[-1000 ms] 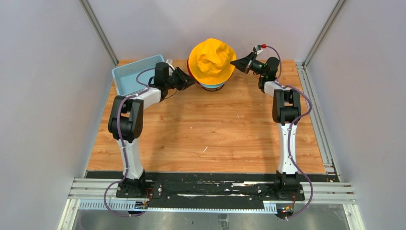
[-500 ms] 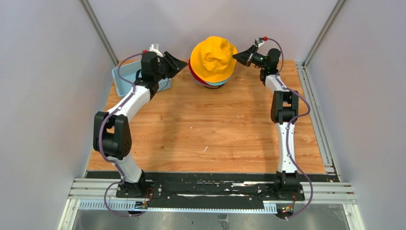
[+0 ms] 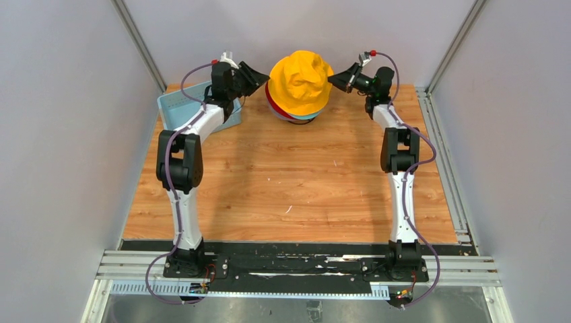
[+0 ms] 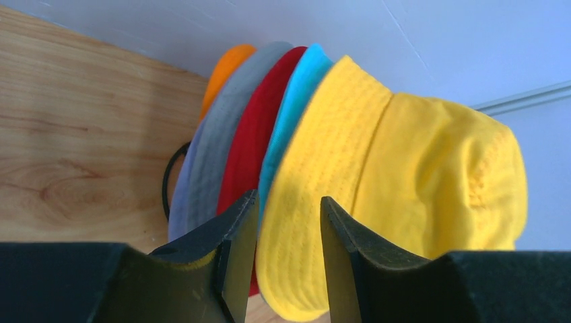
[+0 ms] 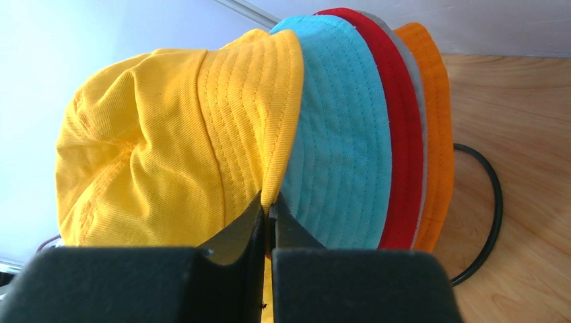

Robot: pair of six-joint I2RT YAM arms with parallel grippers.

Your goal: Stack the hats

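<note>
Hats sit stacked on a black wire stand [image 5: 495,202] at the far middle of the counter [image 3: 303,182]: yellow hat [image 3: 300,81] on top, then teal hat [image 5: 343,155], red hat [image 5: 397,134], grey hat [image 4: 215,155], orange hat [image 5: 434,101]. Right jaws are pinched together on the yellow hat's brim edge at the stack's right side. Left jaws stand partly parted at the stack's left side, yellow brim showing in the gap, not clamped. Light blue basket [image 3: 178,108] at the far left, behind the left arm.
</note>
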